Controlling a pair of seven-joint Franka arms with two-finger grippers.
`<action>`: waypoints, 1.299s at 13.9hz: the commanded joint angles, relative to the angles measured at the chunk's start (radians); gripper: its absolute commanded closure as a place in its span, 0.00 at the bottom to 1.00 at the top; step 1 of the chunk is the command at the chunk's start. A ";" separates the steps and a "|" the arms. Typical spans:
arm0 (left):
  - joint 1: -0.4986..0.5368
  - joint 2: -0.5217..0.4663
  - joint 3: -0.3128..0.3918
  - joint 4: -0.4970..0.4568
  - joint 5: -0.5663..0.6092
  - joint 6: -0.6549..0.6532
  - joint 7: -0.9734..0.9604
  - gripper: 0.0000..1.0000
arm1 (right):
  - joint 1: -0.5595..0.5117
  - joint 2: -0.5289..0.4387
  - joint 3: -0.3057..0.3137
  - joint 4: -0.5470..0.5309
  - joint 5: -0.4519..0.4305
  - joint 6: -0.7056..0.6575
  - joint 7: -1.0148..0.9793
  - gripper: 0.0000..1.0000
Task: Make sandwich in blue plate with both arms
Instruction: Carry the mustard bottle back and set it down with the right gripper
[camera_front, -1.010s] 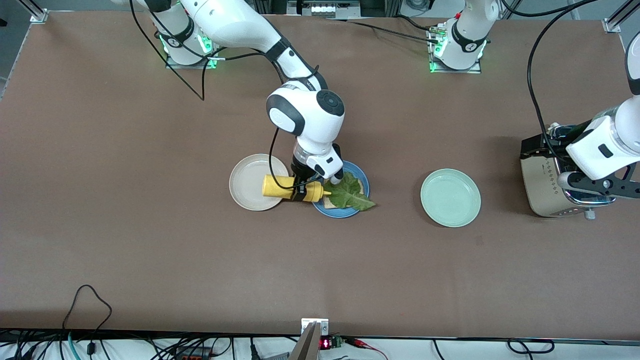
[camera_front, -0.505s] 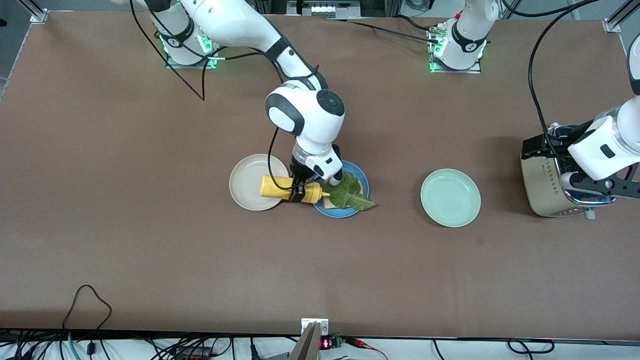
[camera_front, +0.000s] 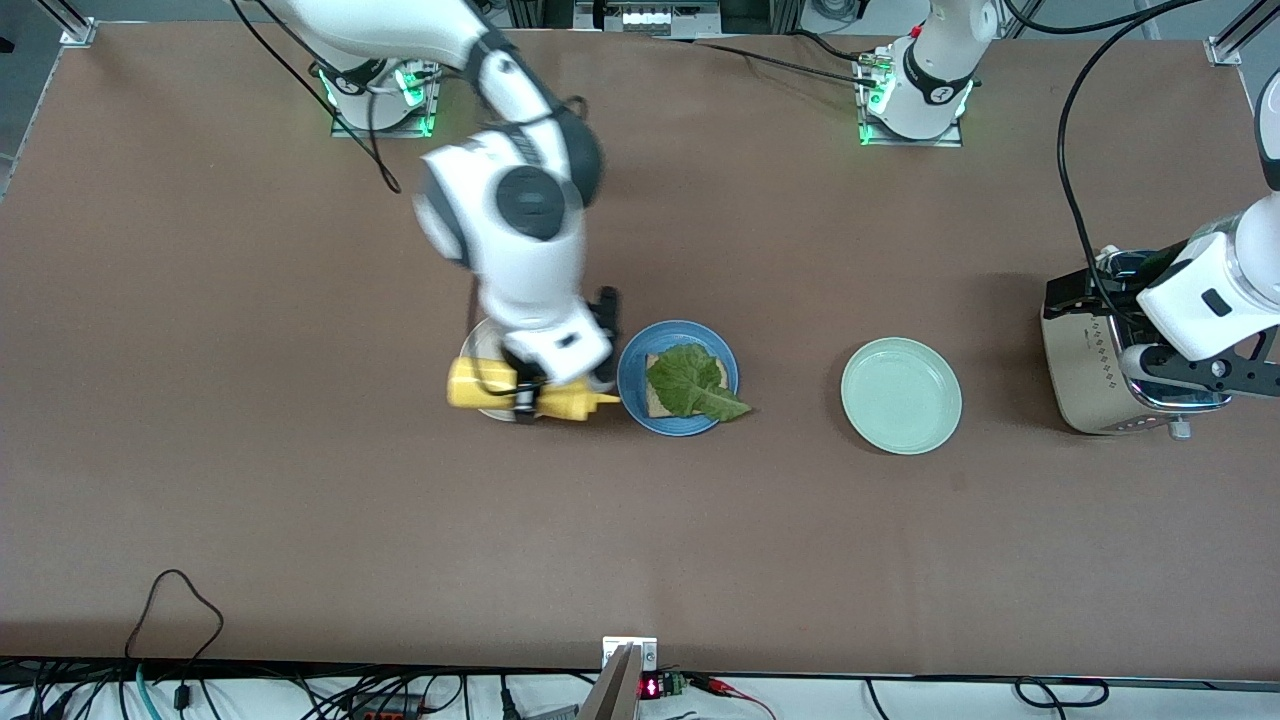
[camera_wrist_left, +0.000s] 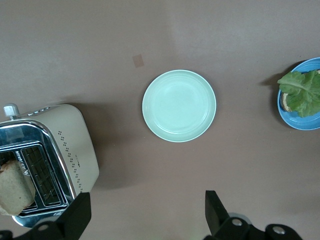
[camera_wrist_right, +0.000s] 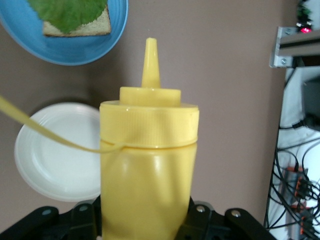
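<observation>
The blue plate (camera_front: 632, 388) holds one bread slice (camera_front: 655, 405) with a green lettuce leaf (camera_front: 692, 384) on top. No second slice lies on it. My right gripper (camera_front: 528, 395) is shut on a yellow squeeze bottle (camera_front: 572, 402). It holds the bottle on its side over the cream-white plate (camera_front: 475, 348), nozzle toward the blue plate. In the right wrist view the bottle (camera_wrist_right: 147, 165) fills my gripper (camera_wrist_right: 147, 222), with the blue plate (camera_wrist_right: 75, 50) past its tip. My left gripper (camera_front: 1200, 375) is open and empty above the toaster (camera_front: 1085, 380).
A pale mint-green plate (camera_front: 900, 396) lies between the blue plate and the toaster. In the left wrist view a bread slice (camera_wrist_left: 15, 187) stands in the toaster (camera_wrist_left: 75, 150) slot. Cables run along the table's near edge.
My right arm has swung the yellow bottle away from over the blue plate to over the cream-white plate, uncovering the lettuce. My left arm has hardly moved.
</observation>
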 joint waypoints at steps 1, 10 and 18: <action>0.003 0.012 -0.003 0.021 -0.015 -0.020 -0.009 0.00 | -0.146 -0.100 0.022 -0.025 0.200 -0.077 -0.199 0.68; 0.070 0.045 0.005 -0.016 0.034 -0.027 -0.169 0.00 | -0.620 -0.172 0.019 -0.225 0.892 -0.257 -0.803 0.66; 0.310 0.041 -0.003 -0.223 0.258 0.236 0.210 0.00 | -0.890 0.070 0.021 -0.333 1.259 -0.519 -1.240 0.64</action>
